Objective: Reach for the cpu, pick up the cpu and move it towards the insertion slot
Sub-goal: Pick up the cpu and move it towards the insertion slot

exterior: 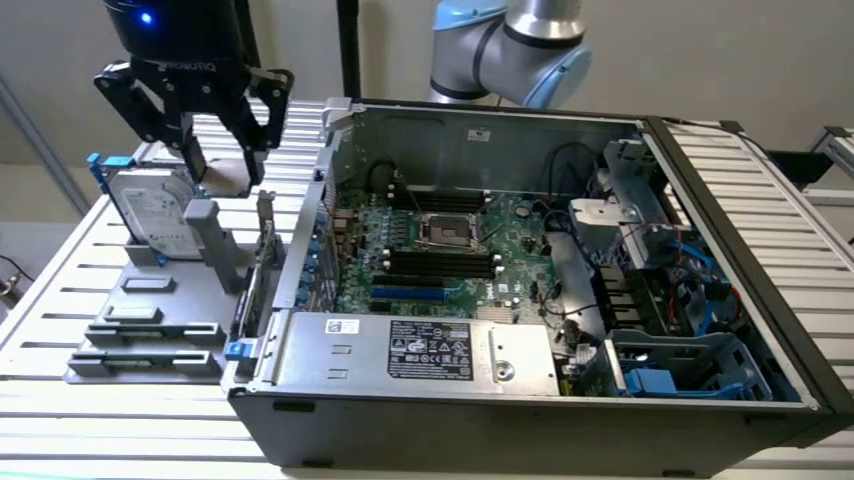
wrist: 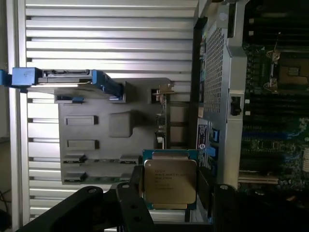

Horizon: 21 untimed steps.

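Your gripper [exterior: 220,150] is clamped on the cpu [wrist: 170,181], its fingers pressing opposite edges of the chip, which hangs above the grey parts tray [exterior: 147,300] beside the upright hard drive [exterior: 150,210]. The chip looks light, thin and rigid, with a smooth metal face that could slip, so an edge grip like yours suits it. Its underside is likely delicate; avoid contact there. The insertion slot [exterior: 451,232] sits on the motherboard inside the open computer case [exterior: 534,420], well apart toward the exterior view's right.
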Each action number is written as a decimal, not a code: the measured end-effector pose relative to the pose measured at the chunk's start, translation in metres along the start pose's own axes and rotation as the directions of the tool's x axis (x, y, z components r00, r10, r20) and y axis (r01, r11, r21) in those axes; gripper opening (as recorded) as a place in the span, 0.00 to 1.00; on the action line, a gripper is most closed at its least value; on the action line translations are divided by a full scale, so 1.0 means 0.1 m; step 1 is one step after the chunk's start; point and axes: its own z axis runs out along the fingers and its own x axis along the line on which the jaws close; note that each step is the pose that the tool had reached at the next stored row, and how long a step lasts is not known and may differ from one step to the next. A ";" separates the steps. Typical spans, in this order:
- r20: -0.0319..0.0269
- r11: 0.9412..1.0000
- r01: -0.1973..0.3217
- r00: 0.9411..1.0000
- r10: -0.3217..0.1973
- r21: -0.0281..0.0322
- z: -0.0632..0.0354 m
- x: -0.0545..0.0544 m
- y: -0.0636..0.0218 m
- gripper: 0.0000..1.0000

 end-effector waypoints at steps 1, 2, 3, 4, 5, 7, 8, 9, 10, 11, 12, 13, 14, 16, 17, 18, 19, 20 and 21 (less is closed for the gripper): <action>0.000 1.000 0.000 1.000 0.000 -0.001 -0.004 -0.04 -0.001 0.55; 0.000 1.000 0.000 1.000 0.000 -0.001 -0.006 -0.09 -0.001 0.55; 0.000 1.000 0.000 1.000 0.000 -0.001 -0.009 -0.13 -0.001 0.55; 0.000 1.000 0.000 1.000 0.000 -0.002 -0.010 -0.18 -0.002 0.55; 0.000 1.000 0.000 1.000 0.000 -0.002 -0.012 -0.22 -0.003 0.55; 0.000 1.000 0.000 1.000 0.000 -0.002 -0.015 -0.32 -0.004 0.55; -0.001 1.000 0.000 1.000 0.000 -0.002 -0.017 -0.36 -0.004 0.55; -0.001 1.000 0.000 1.000 0.000 -0.002 -0.017 -0.41 -0.005 0.55; -0.001 1.000 0.000 1.000 0.000 -0.003 -0.018 -0.45 -0.005 0.55; -0.001 1.000 0.000 1.000 0.000 -0.003 -0.019 -0.50 -0.006 0.55; -0.001 1.000 0.000 1.000 0.000 -0.003 -0.020 -0.54 -0.006 0.55; -0.001 1.000 0.000 1.000 0.000 -0.003 -0.020 -0.59 -0.007 0.55; -0.001 1.000 0.000 1.000 0.000 -0.003 -0.021 -0.63 -0.008 0.55; -0.001 1.000 0.000 1.000 0.000 -0.002 -0.022 -0.72 -0.009 0.55; -0.001 1.000 0.000 1.000 0.000 -0.003 -0.023 -0.77 -0.009 0.55; -0.001 1.000 0.000 1.000 0.000 -0.003 -0.023 -0.82 -0.009 0.55; -0.001 1.000 0.000 1.000 0.000 -0.003 -0.024 -0.86 -0.009 0.55; -0.001 1.000 0.000 1.000 0.000 -0.003 -0.025 -0.91 -0.008 0.55; -0.001 1.000 0.000 1.000 0.000 -0.003 -0.025 -0.95 -0.005 0.55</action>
